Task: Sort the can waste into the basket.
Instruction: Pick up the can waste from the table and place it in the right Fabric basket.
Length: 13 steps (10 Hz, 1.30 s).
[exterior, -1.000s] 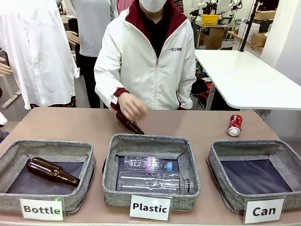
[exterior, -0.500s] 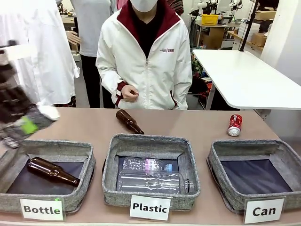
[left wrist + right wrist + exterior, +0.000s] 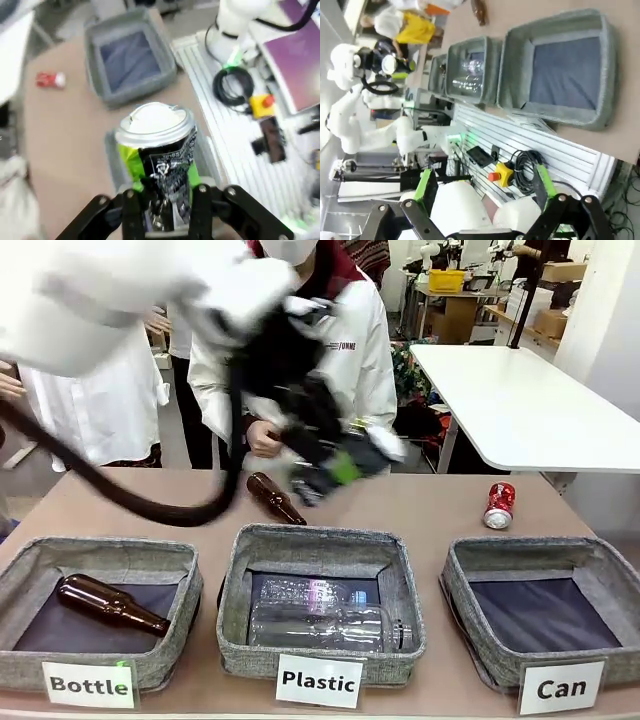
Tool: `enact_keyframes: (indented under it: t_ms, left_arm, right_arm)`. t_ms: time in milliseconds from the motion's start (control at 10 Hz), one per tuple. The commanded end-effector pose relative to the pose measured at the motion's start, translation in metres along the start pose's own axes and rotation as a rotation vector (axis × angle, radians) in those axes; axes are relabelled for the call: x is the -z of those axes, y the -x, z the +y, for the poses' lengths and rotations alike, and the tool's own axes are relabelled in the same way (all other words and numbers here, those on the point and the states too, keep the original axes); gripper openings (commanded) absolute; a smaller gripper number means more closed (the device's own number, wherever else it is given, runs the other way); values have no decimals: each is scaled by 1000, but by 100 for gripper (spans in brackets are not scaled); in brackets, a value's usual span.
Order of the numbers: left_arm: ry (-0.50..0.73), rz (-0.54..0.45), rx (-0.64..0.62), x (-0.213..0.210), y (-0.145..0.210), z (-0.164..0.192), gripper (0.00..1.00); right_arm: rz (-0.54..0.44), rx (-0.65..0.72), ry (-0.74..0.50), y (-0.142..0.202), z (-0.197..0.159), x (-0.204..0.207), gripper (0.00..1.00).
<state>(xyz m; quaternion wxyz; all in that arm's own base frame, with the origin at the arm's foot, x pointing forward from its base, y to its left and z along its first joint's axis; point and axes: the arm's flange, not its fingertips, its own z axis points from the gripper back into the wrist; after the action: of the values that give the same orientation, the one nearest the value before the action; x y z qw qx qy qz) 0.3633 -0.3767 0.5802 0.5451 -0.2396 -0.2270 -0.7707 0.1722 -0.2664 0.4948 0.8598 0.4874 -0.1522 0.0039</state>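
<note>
We are clamping the dark can [image 3: 157, 145] in our left gripper [image 3: 162, 200], right gripper [image 3: 482, 187] gaping empty, Can basket [image 3: 470, 570] lying bare, red can [image 3: 499, 505] at its eleven o'clock.

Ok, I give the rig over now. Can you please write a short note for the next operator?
Left hand: shut on the dark can, in the air near the middle of the table.
Right hand: open, empty, back on the robot's side.
Red can: lying on the table beyond the Can basket.
Done: dark can picked up.
Left: Can basket has no can yet; drop the dark can in, then the red can.
</note>
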Motion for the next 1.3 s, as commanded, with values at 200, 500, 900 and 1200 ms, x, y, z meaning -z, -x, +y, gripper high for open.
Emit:
enact_keyframes:
  t_ms: [200, 500, 900, 1200]
  left_arm:
    - [129, 76, 192, 137, -96, 78, 35]
    - [108, 153, 256, 214, -167, 103, 35]
    - [127, 228, 188, 269, -183, 118, 35]
    - [134, 248, 189, 265, -179, 121, 89]
  right_arm:
    - [-168, 24, -5, 16, -37, -51, 100]
    - [-86, 33, 14, 11, -18, -33, 100]
    - [-86, 33, 14, 11, -18, -33, 100]
    - [-86, 33, 14, 11, -18, -33, 100]
